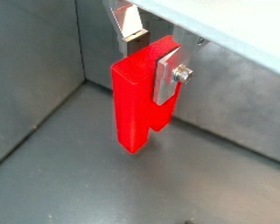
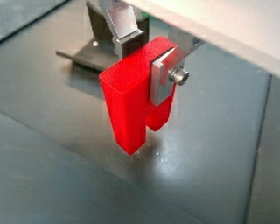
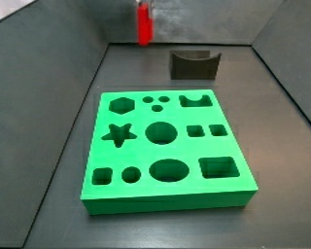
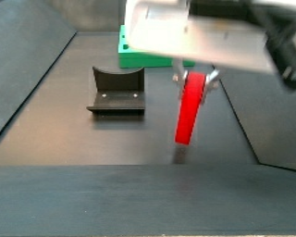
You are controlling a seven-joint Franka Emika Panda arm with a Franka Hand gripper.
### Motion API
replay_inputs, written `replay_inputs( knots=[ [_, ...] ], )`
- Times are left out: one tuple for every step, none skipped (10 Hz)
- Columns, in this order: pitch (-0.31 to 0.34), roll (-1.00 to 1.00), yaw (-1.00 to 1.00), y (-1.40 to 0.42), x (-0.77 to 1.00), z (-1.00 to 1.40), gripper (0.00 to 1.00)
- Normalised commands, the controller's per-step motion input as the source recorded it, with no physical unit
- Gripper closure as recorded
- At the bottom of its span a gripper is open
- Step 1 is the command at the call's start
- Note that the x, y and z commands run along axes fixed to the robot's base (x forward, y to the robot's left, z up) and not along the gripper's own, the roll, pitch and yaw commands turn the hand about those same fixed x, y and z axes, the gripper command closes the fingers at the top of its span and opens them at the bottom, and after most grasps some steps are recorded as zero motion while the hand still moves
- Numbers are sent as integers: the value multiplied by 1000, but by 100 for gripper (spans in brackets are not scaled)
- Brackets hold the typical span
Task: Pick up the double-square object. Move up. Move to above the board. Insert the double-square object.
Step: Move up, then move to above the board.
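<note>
In both wrist views my gripper [image 1: 154,66] is clamped on the double-square object [image 1: 139,105], the bright red piece hanging straight down from my fingers. A silver finger plate [image 1: 168,77] with a round screw presses flat on 1 side of the piece, and the other finger [image 1: 130,24] shows behind its upper end. The 2 prongs point downward, 1 reaching lower than its twin, and their tips are clear of the grey floor [image 1: 130,188]. In a wrist view my gripper [image 2: 154,63] grips the same red piece [image 2: 133,101], and the base plate of the fixture [image 2: 90,54] lies on the floor behind it.

In a side view the green board [image 3: 165,146] fills the near middle of the floor, with its star, hexagon, circles and squares open. The fixture [image 3: 193,64] stands just beyond the board's far edge. The red piece [image 3: 144,24] hangs upright at the far end, left of the fixture and well apart from the board; my fingers are mostly out of frame there.

In a side view my gripper's pale body [image 4: 194,67] fills the top, and the red piece [image 4: 191,106] hangs from it, slightly tilted, above the floor. The fixture [image 4: 117,90] stands to its left, and the board [image 4: 144,54] lies farther back, partly hidden behind my gripper.
</note>
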Motion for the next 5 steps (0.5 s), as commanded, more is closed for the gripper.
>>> replay_inputs(
  knots=[
    [36,-9,-18,8,-6,190,100],
    [-291,70,191,-58,110,1000,100],
    [-282,67,189,-62,114,1000,100],
    [-217,45,145,-68,83,1000,100],
    [-124,14,80,-62,59,1000,100]
  ],
)
